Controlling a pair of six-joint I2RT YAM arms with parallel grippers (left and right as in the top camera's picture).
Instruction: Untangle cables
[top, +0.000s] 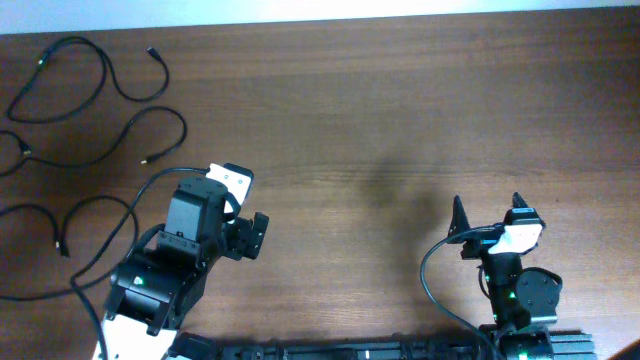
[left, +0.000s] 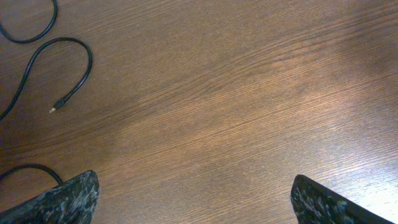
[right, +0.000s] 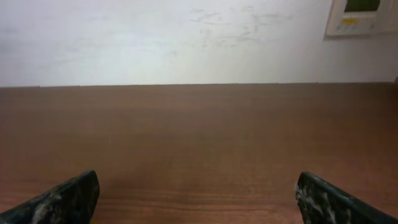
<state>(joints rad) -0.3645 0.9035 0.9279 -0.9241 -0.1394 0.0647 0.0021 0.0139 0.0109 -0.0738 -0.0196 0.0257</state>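
Observation:
Three thin black cables lie apart at the table's left in the overhead view: one at the far left corner, one in the middle, one nearer the front. The left wrist view shows the middle cable with its metallic tip, and a bit of another cable at the top left. My left gripper is open and empty over bare wood, right of the cables. My right gripper is open and empty at the front right, far from them.
A thicker black wire of the left arm loops beside its base near the front cable. The wooden table ends at a white wall at the back. A wall panel shows at the right wrist view's upper right.

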